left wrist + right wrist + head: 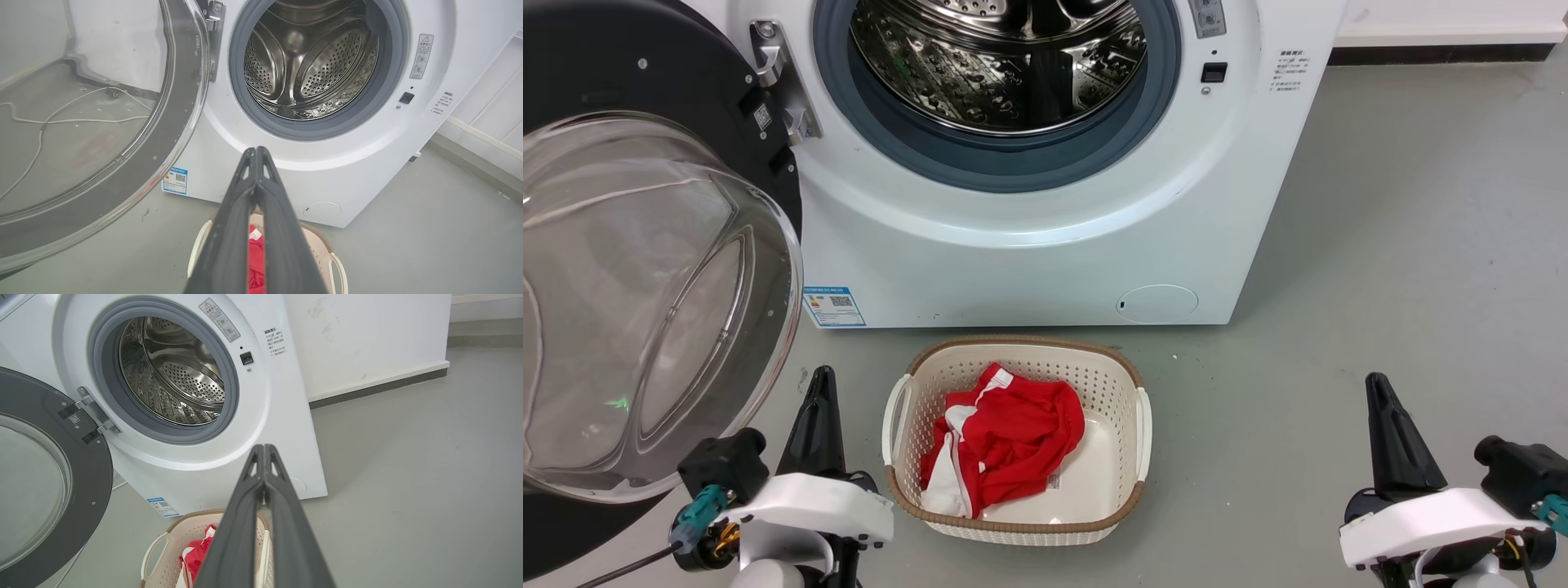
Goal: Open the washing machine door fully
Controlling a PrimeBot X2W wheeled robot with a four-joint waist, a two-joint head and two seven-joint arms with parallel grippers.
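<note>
Drum [1001, 65] free; basket [1013, 531] obstructs floor [1380, 245] before washing machine [1013, 261].

The washing machine [1029, 253] is standing on the floor [1380, 269], with a wall [367, 335] running behind it. The washing machine door [637, 278] is hanging from a hinge [780, 90] at the left of the opening, swung out leftward, away from the front. The drum [1005, 65] is sitting inside the gasket [1013, 167]. A label sticker [834, 306] is sitting at the front's lower left corner, a round flap [1157, 303] at its lower right. A laundry basket [1021, 343] is standing on the floor just before the machine, holding a garment [1013, 441]. The left gripper [820, 377] is hovering left of the basket, near the door; the right gripper [1378, 382] is hovering well apart to the basket's right.
</note>
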